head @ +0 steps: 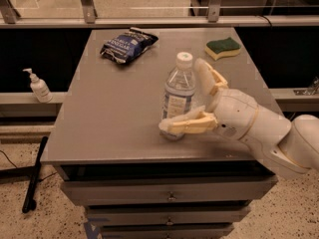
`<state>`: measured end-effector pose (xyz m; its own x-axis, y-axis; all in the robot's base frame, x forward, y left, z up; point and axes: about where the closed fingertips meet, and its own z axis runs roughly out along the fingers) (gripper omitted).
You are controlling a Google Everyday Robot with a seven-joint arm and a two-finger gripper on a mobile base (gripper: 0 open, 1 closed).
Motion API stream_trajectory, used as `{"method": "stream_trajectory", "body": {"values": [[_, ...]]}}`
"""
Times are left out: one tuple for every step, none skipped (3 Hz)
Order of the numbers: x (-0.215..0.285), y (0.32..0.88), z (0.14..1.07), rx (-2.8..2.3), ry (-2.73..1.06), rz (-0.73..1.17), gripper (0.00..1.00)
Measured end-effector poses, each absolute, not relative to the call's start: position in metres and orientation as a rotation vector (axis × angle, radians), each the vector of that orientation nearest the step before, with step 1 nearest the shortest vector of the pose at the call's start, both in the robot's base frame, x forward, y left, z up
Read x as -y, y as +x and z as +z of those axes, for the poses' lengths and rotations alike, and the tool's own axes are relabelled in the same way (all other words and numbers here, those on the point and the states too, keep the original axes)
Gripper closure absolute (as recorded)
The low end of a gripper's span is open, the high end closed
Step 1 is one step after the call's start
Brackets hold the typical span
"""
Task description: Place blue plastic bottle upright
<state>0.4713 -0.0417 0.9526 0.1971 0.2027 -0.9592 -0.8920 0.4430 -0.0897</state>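
The blue plastic bottle, clear with a white cap and a pale blue-and-white label, stands upright on the grey table, near the middle and towards the front edge. My gripper reaches in from the right with its cream fingers spread around the bottle. The near finger lies low in front of the bottle's base. The far finger stands behind and to the right of the bottle, with a gap to it. The gripper is open.
A dark blue snack bag lies at the back left of the table. A green-and-yellow sponge lies at the back right. A white pump dispenser stands on a ledge to the left. Drawers sit below the tabletop.
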Motion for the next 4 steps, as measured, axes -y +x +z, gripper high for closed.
{"method": "stream_trajectory", "body": {"values": [[0.067,0.467,0.964,-1.166,-0.856,0.871,0.00],[0.100,0.458,0.975,-1.234,-0.937,0.882,0.00],[0.143,0.450,0.980,-1.308,-1.007,0.891,0.00],[0.148,0.442,0.983,-1.304,-1.033,0.909,0.00]]}}
